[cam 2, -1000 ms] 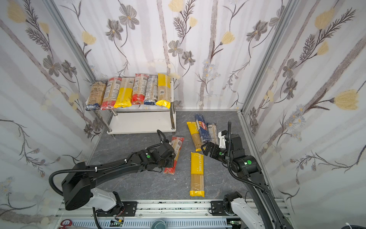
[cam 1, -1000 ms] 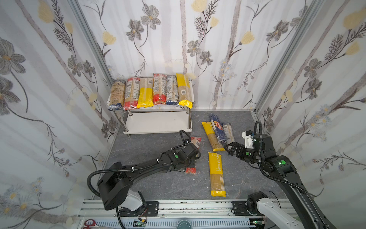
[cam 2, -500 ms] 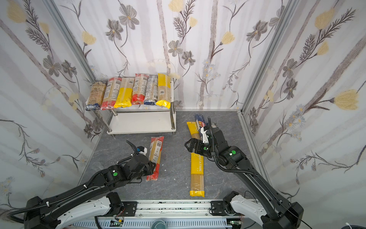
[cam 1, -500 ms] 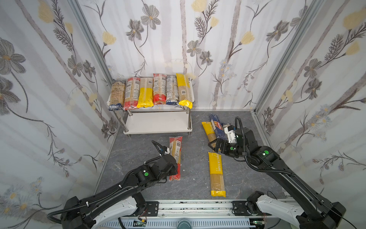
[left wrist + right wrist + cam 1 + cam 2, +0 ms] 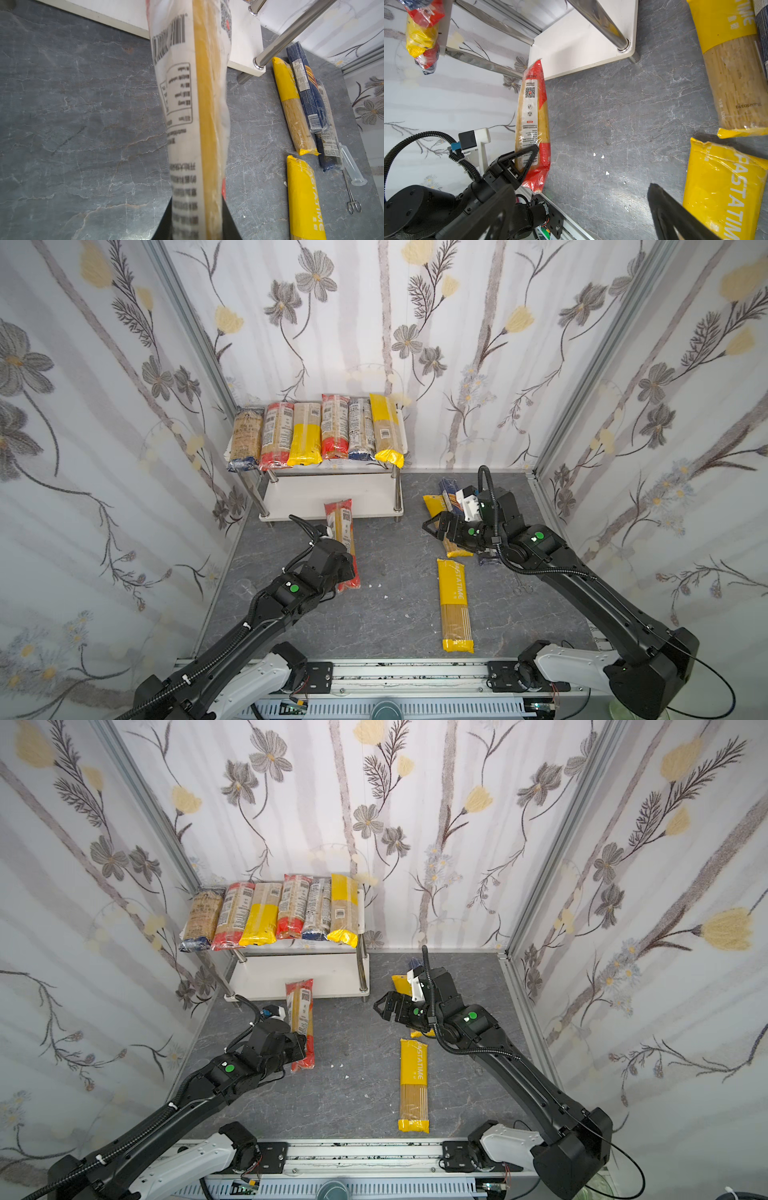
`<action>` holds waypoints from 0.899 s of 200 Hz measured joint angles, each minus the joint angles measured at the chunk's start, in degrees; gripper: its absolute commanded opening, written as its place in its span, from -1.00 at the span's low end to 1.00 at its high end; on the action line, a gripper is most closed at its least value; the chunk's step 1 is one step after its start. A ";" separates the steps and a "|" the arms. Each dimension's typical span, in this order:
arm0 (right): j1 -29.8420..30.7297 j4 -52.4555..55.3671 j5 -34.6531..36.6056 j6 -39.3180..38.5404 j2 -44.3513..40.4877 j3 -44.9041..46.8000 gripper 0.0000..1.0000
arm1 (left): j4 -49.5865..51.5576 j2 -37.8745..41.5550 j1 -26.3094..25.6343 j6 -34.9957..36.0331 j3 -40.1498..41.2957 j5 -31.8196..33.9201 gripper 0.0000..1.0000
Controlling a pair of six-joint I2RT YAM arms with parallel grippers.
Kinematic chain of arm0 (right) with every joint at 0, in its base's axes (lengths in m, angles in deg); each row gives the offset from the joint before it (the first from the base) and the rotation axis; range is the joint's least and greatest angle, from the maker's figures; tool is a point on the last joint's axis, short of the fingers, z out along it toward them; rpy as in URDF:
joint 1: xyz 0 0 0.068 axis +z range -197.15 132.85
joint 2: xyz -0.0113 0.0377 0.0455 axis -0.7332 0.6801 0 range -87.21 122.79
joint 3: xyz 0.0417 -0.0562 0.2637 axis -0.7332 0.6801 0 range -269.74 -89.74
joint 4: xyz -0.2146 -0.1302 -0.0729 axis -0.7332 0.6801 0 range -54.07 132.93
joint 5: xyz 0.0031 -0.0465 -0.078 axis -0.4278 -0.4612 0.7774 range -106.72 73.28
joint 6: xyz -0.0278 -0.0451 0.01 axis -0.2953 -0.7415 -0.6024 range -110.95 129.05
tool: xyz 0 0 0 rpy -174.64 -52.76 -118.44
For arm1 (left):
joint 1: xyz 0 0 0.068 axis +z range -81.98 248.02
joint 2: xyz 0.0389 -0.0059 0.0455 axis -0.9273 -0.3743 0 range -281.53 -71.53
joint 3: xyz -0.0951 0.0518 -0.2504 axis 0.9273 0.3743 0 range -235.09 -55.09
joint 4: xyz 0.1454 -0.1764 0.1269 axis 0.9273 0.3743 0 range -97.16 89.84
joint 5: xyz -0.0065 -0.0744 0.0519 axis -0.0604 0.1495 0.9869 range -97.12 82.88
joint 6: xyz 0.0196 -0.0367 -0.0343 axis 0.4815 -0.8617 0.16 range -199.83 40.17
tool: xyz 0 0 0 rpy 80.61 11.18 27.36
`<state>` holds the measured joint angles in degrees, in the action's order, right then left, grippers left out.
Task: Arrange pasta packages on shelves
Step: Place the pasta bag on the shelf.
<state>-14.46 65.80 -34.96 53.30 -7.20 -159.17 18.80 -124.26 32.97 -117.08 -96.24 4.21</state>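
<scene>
The shelves point(image 5: 332, 495) point(image 5: 299, 973) stand at the back left; several pasta packages point(image 5: 305, 433) point(image 5: 259, 915) lie side by side on the top board, and the lower board is bare. My left gripper point(image 5: 347, 568) point(image 5: 301, 1046) point(image 5: 197, 218) is shut on the near end of a red-ended pasta package point(image 5: 343, 526) point(image 5: 301, 1006) point(image 5: 199, 104) point(image 5: 532, 116), whose far end reaches the lower board's front edge. My right gripper point(image 5: 434, 526) point(image 5: 384, 1006) point(image 5: 583, 187) hangs open and holds nothing, above a yellow package point(image 5: 432, 506). Another yellow package point(image 5: 455, 605) point(image 5: 724, 187) lies on the floor.
A dark blue package point(image 5: 305, 87) lies beside the yellow one at the right, with a further packet under it. A clear syringe point(image 5: 351, 166) and metal forceps point(image 5: 353, 204) lie next to them. White crumbs point(image 5: 384, 595) dot the grey floor. Floral walls close in on three sides.
My left arm has carried the red-ended package left and toward the shelves. My right arm has swung left over the yellow packages, jaws still open.
</scene>
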 measured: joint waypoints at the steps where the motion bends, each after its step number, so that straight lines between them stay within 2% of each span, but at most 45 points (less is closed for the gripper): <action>1: -0.07 0.00 -0.02 -0.02 0.09 -0.09 0.99 | -0.09 -0.09 0.09 0.11 -0.02 -0.04 -1.00; 49: -3.72 -0.02 -3.10 -1.33 4.33 -3.82 0.99 | -6.67 -4.70 6.60 5.73 -0.61 -4.55 -1.00; 106: -6.49 -0.50 -6.10 -1.86 9.05 -6.73 0.99 | -15.19 -11.02 13.88 9.20 -2.27 -12.02 -1.00; 180: -9.25 -1.88 -7.78 -2.62 14.32 -11.13 0.99 | -24.70 -23.12 19.50 11.15 -7.50 -18.69 -1.00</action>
<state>-23.71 63.92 -42.75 50.67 7.11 -170.29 -5.90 -147.38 52.47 -105.94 -103.73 -14.47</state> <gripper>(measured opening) 0.996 0.200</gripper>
